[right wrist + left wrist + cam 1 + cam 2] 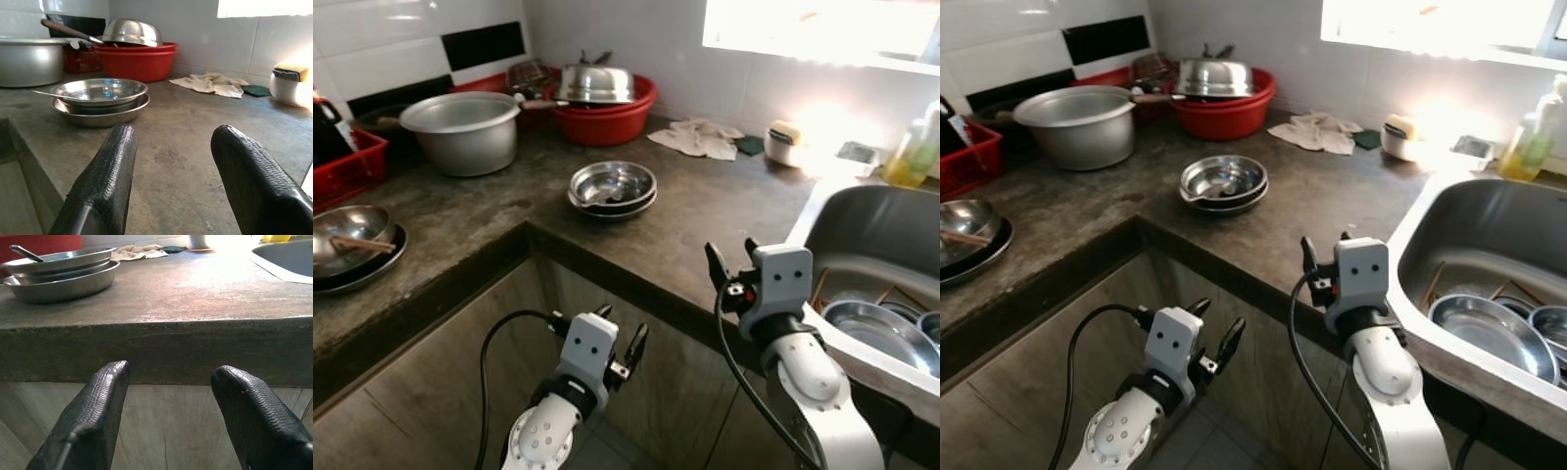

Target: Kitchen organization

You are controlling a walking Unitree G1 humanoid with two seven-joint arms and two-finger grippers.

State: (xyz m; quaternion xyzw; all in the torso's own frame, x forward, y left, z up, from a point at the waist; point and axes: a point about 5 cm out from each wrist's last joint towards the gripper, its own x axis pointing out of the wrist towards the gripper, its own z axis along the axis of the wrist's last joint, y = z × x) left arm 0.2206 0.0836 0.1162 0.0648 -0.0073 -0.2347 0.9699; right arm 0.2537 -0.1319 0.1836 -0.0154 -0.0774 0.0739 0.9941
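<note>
A stack of steel bowls [612, 186] with a spoon in the top one sits on the dark stone counter [705, 215] near its inner corner. My right gripper [732, 262] hovers open just above the counter's front edge, pointing toward the bowls [100, 100], nothing between its fingers [105, 181]. My left gripper [620, 331] is lower, in front of the cabinet face below the counter edge, also open and empty. In the left wrist view the bowls [58, 276] lie up on the counter, beyond the gripper [171, 371].
Steel sink [862, 230] at right holds steel bowls [876, 333]. A red tub [607, 119] with a steel lid, a large aluminium pot [465, 132], a red crate [347, 166], a cloth [700, 137], a sponge cup [785, 142] and a soap bottle [913, 152] stand behind. A bowl on a plate [350, 245] sits far left.
</note>
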